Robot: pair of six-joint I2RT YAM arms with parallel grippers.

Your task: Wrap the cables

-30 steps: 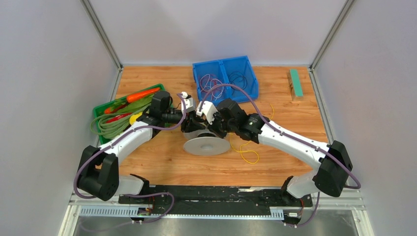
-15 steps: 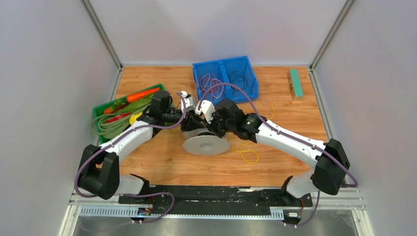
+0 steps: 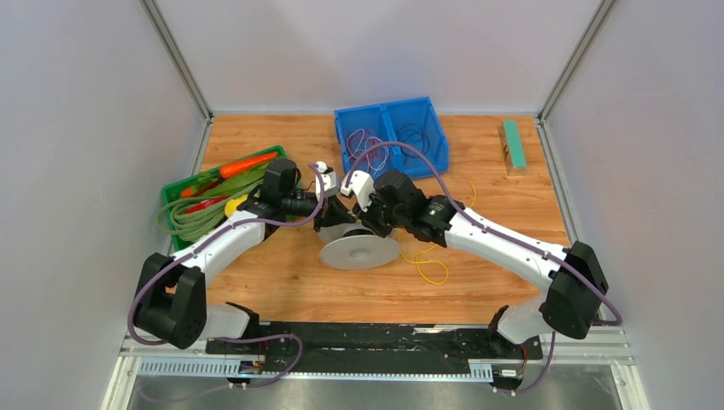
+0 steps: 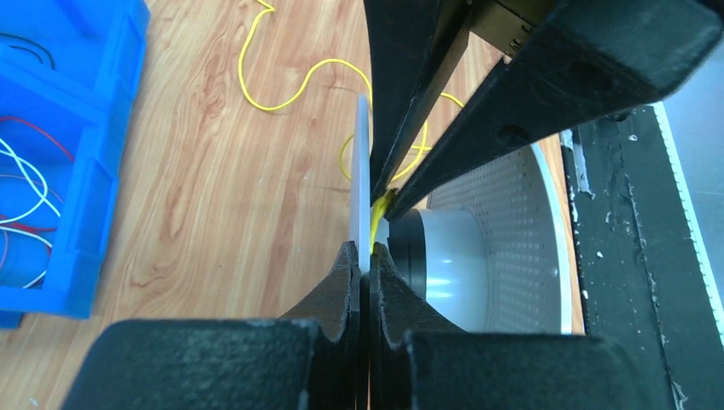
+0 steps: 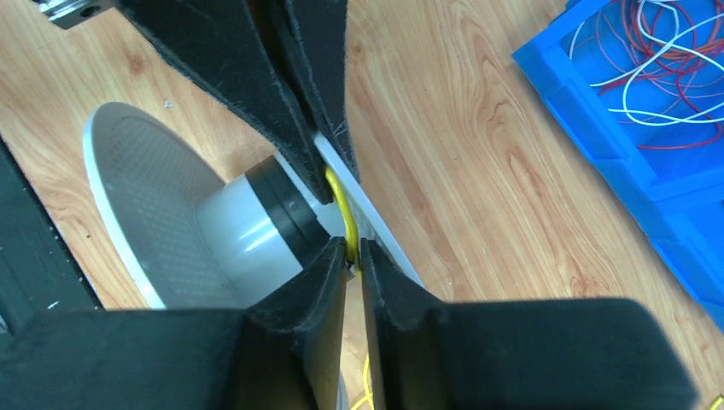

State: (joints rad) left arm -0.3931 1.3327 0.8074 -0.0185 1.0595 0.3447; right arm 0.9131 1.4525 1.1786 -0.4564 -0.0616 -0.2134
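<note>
A grey spool (image 3: 359,253) lies tilted at the table's middle. My left gripper (image 4: 365,256) is shut on the yellow cable at the spool's thin near flange (image 4: 362,171). It shows in the top view (image 3: 329,222) at the spool's far left rim. My right gripper (image 5: 354,249) is opening around the yellow cable (image 5: 341,205) between the flange and the hub (image 5: 256,231). It shows in the top view (image 3: 365,229) over the spool. The cable's loose length curls over the wood right of the spool (image 3: 431,265) and also shows in the left wrist view (image 4: 282,94).
A blue two-part bin (image 3: 393,137) with red, white and black wires stands at the back. A green tray (image 3: 181,195) with a carrot and green rope sits at the left. A green-topped block (image 3: 513,145) lies at the back right.
My right gripper has shifted slightly left and away over the spool with the cable. The left arm and the spool have barely moved.
</note>
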